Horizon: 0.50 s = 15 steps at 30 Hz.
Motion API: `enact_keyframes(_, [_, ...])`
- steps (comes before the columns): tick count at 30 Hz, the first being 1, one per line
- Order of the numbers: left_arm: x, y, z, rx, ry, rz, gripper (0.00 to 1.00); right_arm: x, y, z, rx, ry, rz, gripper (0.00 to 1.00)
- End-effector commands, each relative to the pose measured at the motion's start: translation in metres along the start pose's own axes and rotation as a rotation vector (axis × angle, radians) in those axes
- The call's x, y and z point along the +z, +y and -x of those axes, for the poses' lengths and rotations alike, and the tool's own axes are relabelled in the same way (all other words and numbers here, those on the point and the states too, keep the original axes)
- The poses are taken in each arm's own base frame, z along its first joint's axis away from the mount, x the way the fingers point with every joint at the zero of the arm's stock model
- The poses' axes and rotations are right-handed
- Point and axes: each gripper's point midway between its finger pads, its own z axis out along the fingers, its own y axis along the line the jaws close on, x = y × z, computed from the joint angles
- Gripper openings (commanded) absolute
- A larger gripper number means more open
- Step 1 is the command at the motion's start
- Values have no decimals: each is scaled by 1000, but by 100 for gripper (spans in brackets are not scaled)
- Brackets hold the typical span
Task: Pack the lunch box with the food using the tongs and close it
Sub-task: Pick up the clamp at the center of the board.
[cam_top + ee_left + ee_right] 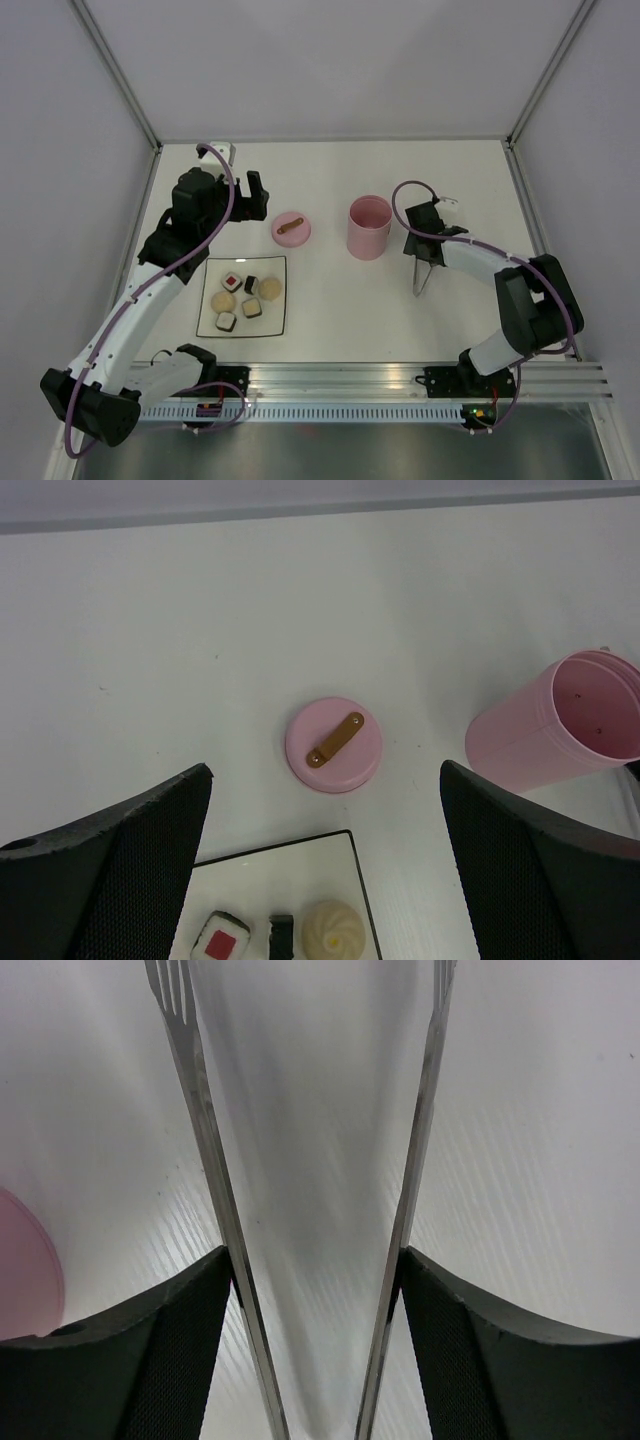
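**Right end effector closed on the tongs; left end effector open.**
Nearest, at 8 o'clock of the surface centre, a white plate carries the food. The tongs are at 4 o'clock of the lunch box, with the fingers against both tong arms. The lunch box stands upright, uncovered. Its lid lies flat at its 9 o'clock. The left end effector, at 10 o'clock of the lid, is spread wide and empty.

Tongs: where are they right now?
Top view: the tongs lie on the table's right side, just right of the pink container, with the right gripper straddling them, a finger against each arm.
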Motion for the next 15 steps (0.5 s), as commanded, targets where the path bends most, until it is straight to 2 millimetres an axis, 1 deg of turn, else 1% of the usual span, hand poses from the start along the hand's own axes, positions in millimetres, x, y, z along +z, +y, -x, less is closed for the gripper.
enact_keyframes(1, [-1, 2, 6, 44, -27, 12, 100, 12, 6, 14, -29, -36, -30, 75])
enact_keyframes(2, [-2, 2, 6, 45, -32, 14, 100, 18, 9, 13, -28, -27, -15, 75])
enact_keyframes(5, [-3, 3, 7, 47, -34, 19, 100, 26, 9, 13, -8, -16, 17, 76])
enact_keyframes(10, [-4, 2, 8, 49, -37, 15, 100, 25, 10, 10, 34, 2, 79, 80])
enact_keyframes(13, [-4, 0, 7, 51, -36, 11, 100, 22, 11, 3, 31, 20, 105, 89])
enact_keyframes(15, [-3, -1, 6, 53, -33, 10, 100, 23, 6, -6, 31, 28, 97, 90])
